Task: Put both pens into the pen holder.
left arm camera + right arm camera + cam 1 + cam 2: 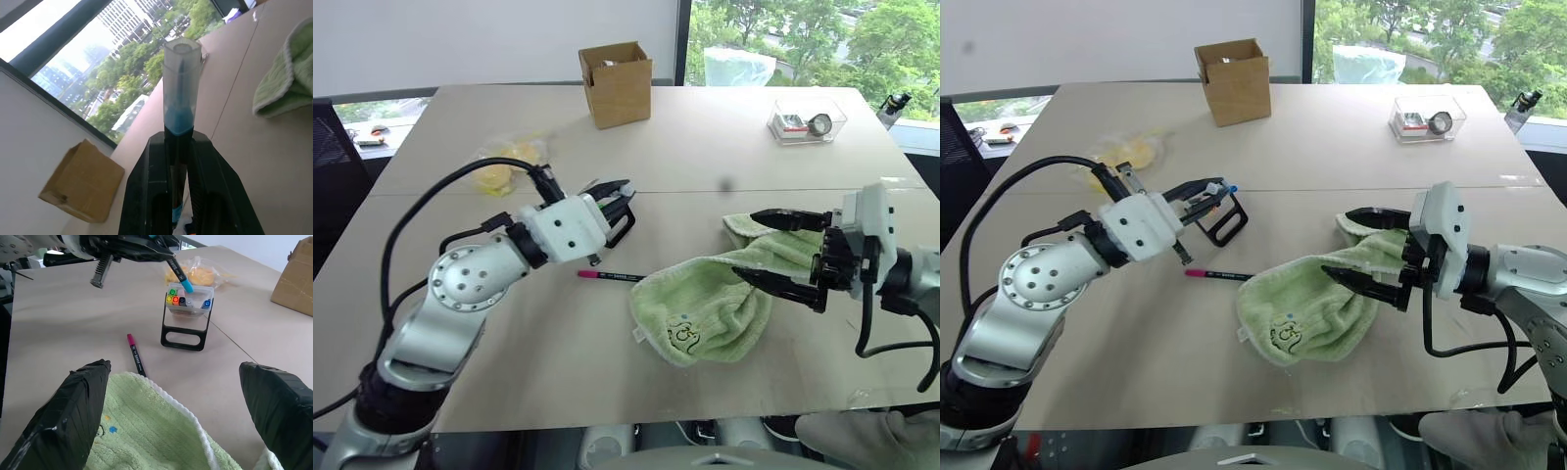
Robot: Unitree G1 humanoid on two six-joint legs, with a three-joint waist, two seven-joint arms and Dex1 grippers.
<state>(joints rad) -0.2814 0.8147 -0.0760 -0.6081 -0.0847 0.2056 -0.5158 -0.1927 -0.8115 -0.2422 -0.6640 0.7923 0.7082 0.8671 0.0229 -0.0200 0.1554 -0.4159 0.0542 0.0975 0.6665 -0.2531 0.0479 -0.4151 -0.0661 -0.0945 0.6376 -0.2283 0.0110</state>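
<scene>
Magenta-capped pen [610,276] beside towel edge [651,284]

No text, brand, number or sign can be read on anything before me. The magenta-capped pen [136,355] lying on the counter [558,333] carries pale print along its dark barrel, too small to read. The green towel [705,308] bears a small embroidered motif, not lettering.

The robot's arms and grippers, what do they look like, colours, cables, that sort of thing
Both arms are silver-grey metal with rounded joint housings dotted with small screws, and white blocky wrist modules. Loose black cables loop from the forearms to the wrists. The left gripper and the right gripper each have two black tapered fingers; the right one's fingers look wrapped in matte black tape.
</scene>
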